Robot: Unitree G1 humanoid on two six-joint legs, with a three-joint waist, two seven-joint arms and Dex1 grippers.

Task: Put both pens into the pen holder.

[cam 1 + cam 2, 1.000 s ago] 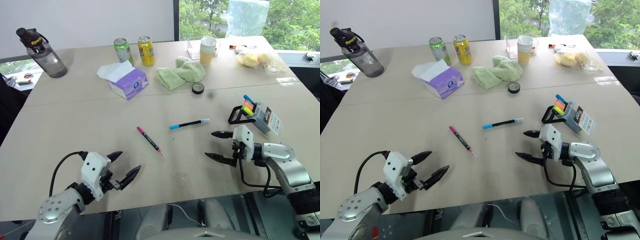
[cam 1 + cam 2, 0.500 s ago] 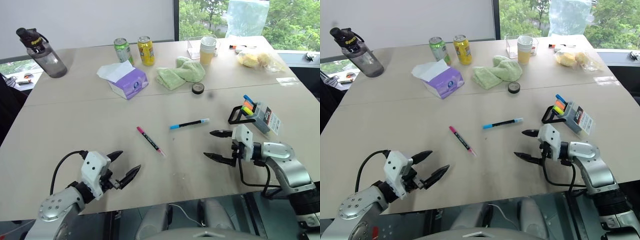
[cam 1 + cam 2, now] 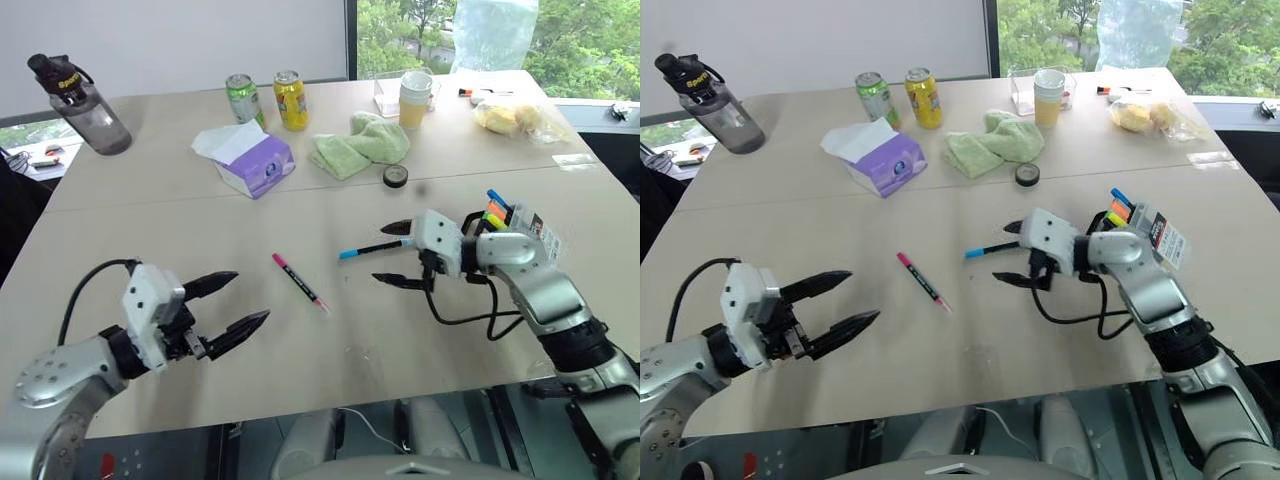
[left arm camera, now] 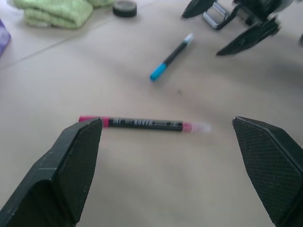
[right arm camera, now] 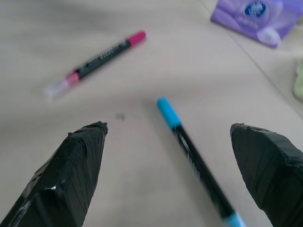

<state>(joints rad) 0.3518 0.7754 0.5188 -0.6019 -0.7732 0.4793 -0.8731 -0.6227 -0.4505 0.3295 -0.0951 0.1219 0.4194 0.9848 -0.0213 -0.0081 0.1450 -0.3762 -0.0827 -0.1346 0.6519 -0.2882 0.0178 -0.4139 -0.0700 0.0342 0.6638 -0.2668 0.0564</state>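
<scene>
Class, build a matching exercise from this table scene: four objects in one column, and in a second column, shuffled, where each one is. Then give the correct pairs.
Column 1
1. pink-ended pen
2. blue-ended pen
3. pen holder
4. water bottle

Column 2
A. far left corner of the table
B. flat on the table in front of the open left gripper
C. behind the right arm, with highlighters standing in it
D. flat on the table beside the open right gripper

Pairs: 1-B, 2-D, 3-C, 4-A
</scene>
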